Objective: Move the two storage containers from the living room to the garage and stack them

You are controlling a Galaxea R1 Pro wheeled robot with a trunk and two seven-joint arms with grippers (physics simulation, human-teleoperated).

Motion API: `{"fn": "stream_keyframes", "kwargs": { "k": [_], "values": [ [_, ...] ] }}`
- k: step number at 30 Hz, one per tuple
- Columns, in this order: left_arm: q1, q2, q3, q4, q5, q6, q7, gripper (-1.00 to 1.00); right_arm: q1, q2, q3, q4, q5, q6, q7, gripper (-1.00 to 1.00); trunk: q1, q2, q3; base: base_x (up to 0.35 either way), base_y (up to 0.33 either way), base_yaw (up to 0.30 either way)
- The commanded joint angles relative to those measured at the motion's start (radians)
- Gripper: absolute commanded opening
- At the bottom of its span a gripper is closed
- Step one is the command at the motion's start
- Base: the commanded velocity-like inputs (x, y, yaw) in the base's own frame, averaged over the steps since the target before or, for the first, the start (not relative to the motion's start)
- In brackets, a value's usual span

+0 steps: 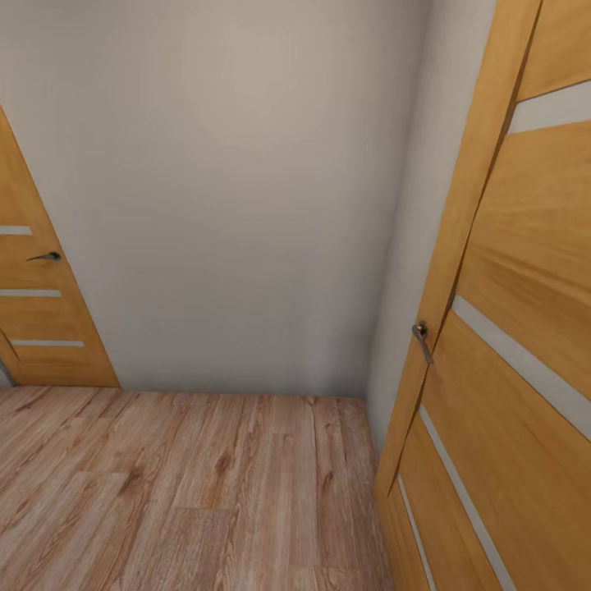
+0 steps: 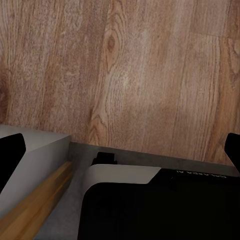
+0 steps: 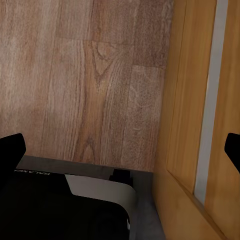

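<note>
the light wood-plank floor [image 1: 189, 492] lies under the robot and both grippers look down on it; no orange-red bin appears by either gripper, so where the containers lie relative to them cannot be told; the left gripper [image 2: 122, 145] hangs over bare planks with its two dark fingertips [image 2: 11, 155] set wide apart and nothing between them, so it is released; the right gripper [image 3: 125, 147] likewise has its dark fingertips [image 3: 12, 147] spread with only planks between, released and holding nothing; just below each gripper sits the robot's own dark base with a pale edge [image 2: 120, 175]; taking the orange wooden door [image 1: 509, 345] at the robot's right as the landmark: it stands close beside the right gripper, its pale horizontal strips and a metal lever handle [image 1: 422, 338] on its near edge; the same door's panel [image 3: 200, 100] runs alongside the planks in the right wrist view; beyond the door a plain pale wall [image 1: 230, 189] meets the floor straight ahead; far across that wall from the door, at the left, stands a second orange door [image 1: 41, 312] with its own handle [image 1: 45, 257]; in the left wrist view a pale block with a wooden edge [image 2: 35, 200] lies beside the base.
</note>
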Motion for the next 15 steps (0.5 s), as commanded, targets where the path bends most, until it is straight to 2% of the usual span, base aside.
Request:
{"fn": "stream_keyframes", "kwargs": {
  "k": [1,9,15],
  "values": [
    [-0.002,0.001,0.006,0.005,0.001,-0.007,0.001,1.0,-0.002,-0.001,-0.007,0.004,0.01,-0.007,0.001,1.0,0.001,-0.002,-0.002,0.001,0.0,0.0],
    [-0.002,0.001,0.006,0.005,0.001,-0.007,0.001,1.0,-0.002,-0.001,-0.007,0.004,0.01,-0.007,0.001,1.0,0.001,-0.002,-0.002,0.0,0.001,0.0],
    [-0.002,0.001,0.006,0.005,0.001,-0.007,0.001,1.0,-0.002,-0.001,-0.007,0.004,0.01,-0.007,0.001,1.0,0.001,-0.002,-0.002,0.0,0.11,0.0]
  ]
}}
